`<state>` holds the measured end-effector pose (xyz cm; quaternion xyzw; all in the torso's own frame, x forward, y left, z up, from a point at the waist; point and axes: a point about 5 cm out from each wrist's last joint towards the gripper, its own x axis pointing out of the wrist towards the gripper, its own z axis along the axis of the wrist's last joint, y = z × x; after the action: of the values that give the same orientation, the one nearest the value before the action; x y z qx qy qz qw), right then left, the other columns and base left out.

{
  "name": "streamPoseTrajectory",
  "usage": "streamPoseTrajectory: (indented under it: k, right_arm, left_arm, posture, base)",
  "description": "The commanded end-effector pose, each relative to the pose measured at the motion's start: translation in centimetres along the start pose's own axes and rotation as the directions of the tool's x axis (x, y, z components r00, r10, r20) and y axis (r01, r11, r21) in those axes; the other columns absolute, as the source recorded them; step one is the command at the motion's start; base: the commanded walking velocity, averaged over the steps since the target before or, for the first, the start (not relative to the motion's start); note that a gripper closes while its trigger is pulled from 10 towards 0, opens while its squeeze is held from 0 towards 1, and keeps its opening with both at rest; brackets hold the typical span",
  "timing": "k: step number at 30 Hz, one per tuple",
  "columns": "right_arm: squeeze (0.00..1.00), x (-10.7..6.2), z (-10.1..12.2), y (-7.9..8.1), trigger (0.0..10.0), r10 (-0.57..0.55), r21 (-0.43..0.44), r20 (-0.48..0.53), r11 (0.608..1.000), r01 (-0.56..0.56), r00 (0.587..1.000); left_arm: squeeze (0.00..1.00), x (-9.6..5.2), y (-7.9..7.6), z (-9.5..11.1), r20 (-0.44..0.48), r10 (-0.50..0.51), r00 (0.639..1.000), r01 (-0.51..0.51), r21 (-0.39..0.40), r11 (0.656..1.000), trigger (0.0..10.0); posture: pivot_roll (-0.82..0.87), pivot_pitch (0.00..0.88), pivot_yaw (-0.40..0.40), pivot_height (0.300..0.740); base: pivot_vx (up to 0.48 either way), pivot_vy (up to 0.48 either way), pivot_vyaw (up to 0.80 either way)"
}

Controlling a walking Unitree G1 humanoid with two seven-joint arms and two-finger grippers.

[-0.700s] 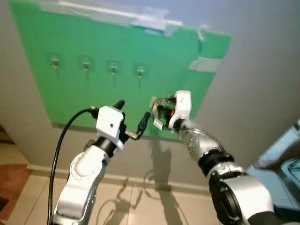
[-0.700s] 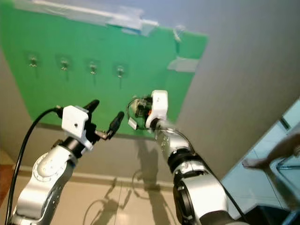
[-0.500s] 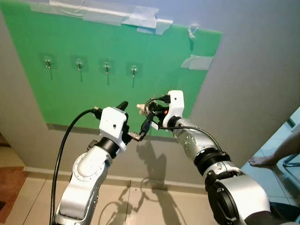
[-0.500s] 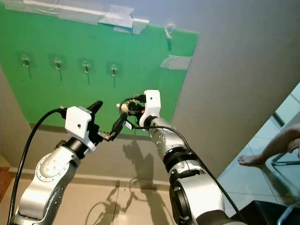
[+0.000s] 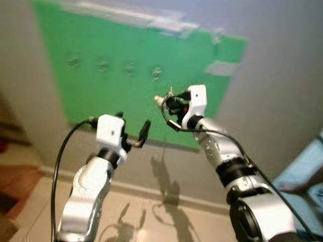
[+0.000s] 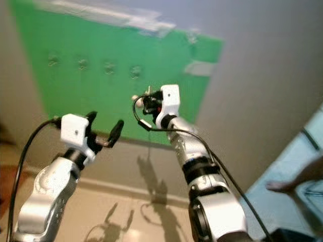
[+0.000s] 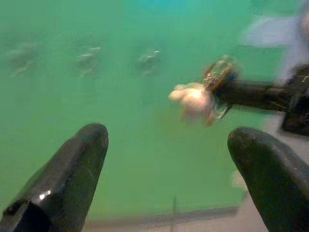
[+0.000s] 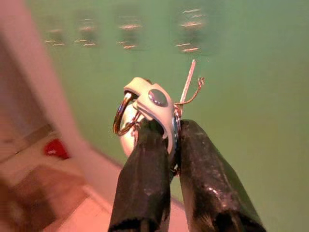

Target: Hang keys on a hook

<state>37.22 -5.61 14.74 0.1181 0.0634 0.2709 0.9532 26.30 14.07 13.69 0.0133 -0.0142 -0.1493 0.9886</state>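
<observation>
Up by the green board [image 5: 101, 96], the right gripper [image 8: 166, 140] pinches the keys [image 8: 145, 106] by their pale fob, ring forward, presumably so it can slip over the nearest hook [image 5: 156, 72] just above. Lower down and apart, the left gripper [image 5: 132, 133] hangs spread wide, holding nothing.

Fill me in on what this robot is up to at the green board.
The robot is carrying a set of keys toward a row of hooks on a green board taped to the wall. Its right gripper is shut on the keys, raised just below the rightmost hook; they are not yet hung. The left gripper is open and holds nothing, lower and to the left. The pictures are blurred.
</observation>
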Motion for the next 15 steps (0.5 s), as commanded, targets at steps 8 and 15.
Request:
streamPoseTrajectory:
  k: [8,15]
  right_arm:
    - [0.00,-0.59,0.43,0.13,0.0,-0.009,-0.037,0.025,0.999,0.010,1.000]
    - [0.00,-0.66,0.62,0.23,0.0,-0.018,-0.038,0.031,0.999,0.019,0.999]
  left_arm:
    - [0.00,0.82,-0.16,0.48,-0.013,-0.013,1.000,0.013,0.027,1.000,10.0]
    - [0.00,0.87,-0.37,0.30,-0.031,-0.028,0.999,0.029,0.042,0.999,10.0]
  posture:
    - [0.08,0.007,-0.089,0.740]
    - [0.08,0.002,-0.094,0.740]
  base:
    - [0.000,0.456,0.00]
    - [0.000,0.479,-0.09]
